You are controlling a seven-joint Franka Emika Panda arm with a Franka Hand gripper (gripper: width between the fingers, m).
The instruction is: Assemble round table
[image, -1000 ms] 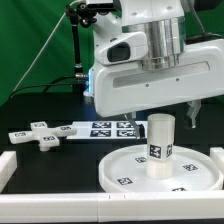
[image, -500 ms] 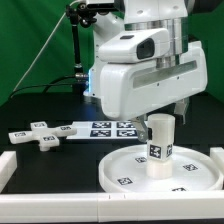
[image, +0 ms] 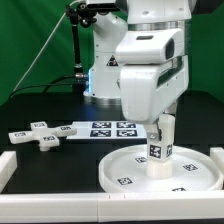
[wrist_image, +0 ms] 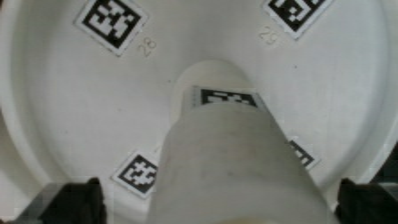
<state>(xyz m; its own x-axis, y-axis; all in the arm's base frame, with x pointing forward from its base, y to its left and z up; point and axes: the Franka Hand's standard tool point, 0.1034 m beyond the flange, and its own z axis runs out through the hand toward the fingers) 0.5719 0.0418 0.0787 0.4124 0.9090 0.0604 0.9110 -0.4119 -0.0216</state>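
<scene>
The large round disc (image: 115,172) lies flat on the table at the front right of the exterior view. The short cylinder leg (image: 160,148) stands upright on its central hub, with a tag facing the camera. My gripper (image: 161,128) points down over the leg's top, one finger on each side. In the wrist view the leg (wrist_image: 231,150) fills the middle, the disc (wrist_image: 71,90) lies beneath it, and the gripper (wrist_image: 222,205) shows dark fingertips (wrist_image: 79,202) standing slightly off the leg's sides. The cross-shaped foot (image: 40,134) lies on the table at the exterior view's left.
The marker board (image: 105,128) lies between the foot and the disc. A white rail (image: 6,163) sits at the front left, and another white rail (image: 217,152) at the right edge. The arm's base stands behind, before a green curtain.
My wrist has turned partway round above the leg, so the hand now shows its narrow side. The leg's tag still faces the same way and the disc has not moved.
</scene>
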